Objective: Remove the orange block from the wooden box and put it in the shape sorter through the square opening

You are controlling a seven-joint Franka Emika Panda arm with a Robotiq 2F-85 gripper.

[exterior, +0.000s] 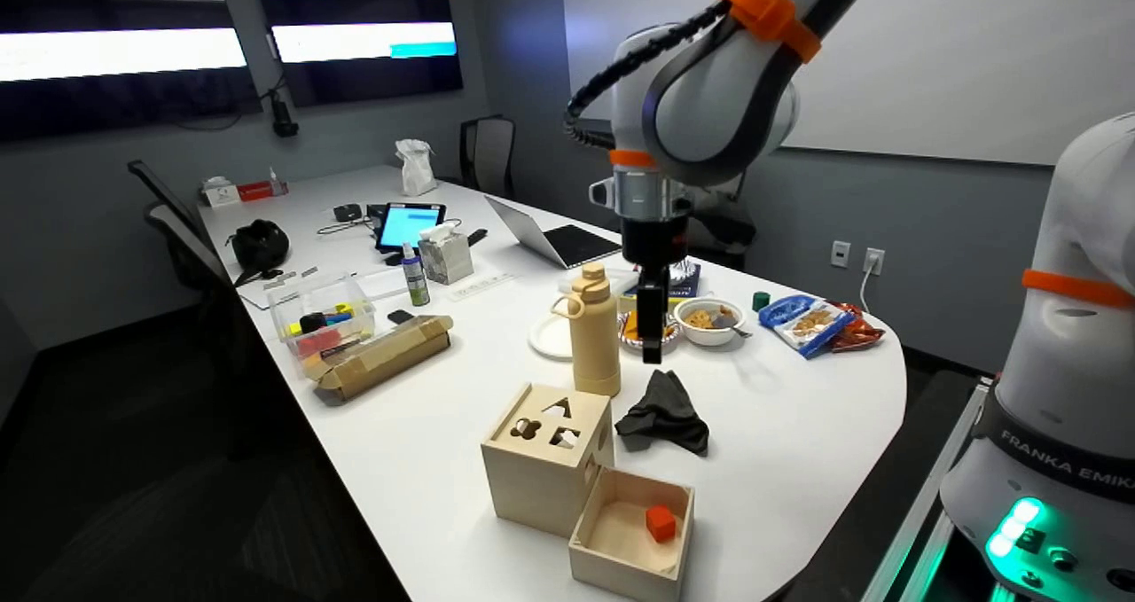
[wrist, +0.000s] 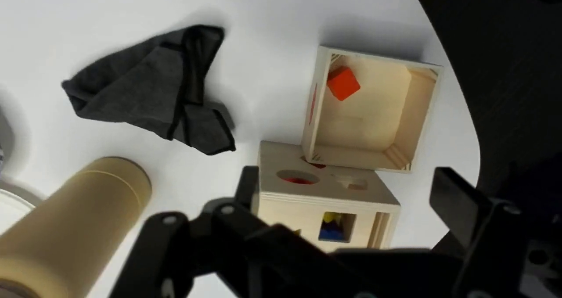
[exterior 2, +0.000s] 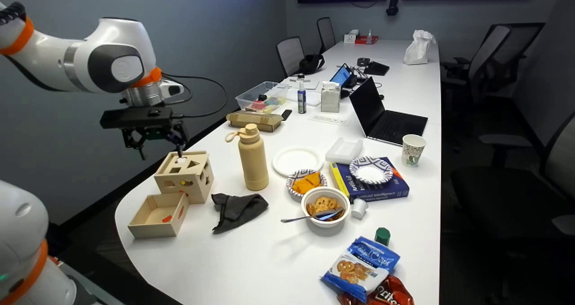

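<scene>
The orange block [exterior: 661, 524] lies inside the pale open-topped wooden box [exterior: 625, 575], near one corner. In the wrist view the block [wrist: 344, 84] is in the upper left of the box [wrist: 412, 109]. The shape sorter [exterior: 532, 487] is a pale cube touching the box. Its square opening [wrist: 337, 226] shows yellow and blue inside. My gripper [exterior 2: 161, 156] is open and empty. It hangs high above the table, over the sorter [exterior 2: 200, 195] in an exterior view. In the wrist view the fingers [wrist: 347, 179] stand apart with the sorter between and below them.
A dark folded cloth [wrist: 145, 83] lies beside the box and sorter. A tall tan bottle [exterior: 594, 336] stands close to the sorter. The rounded table edge [wrist: 465, 100] is near the box. Bowls of snacks [exterior 2: 325, 206] and a laptop [exterior 2: 391, 121] are farther off.
</scene>
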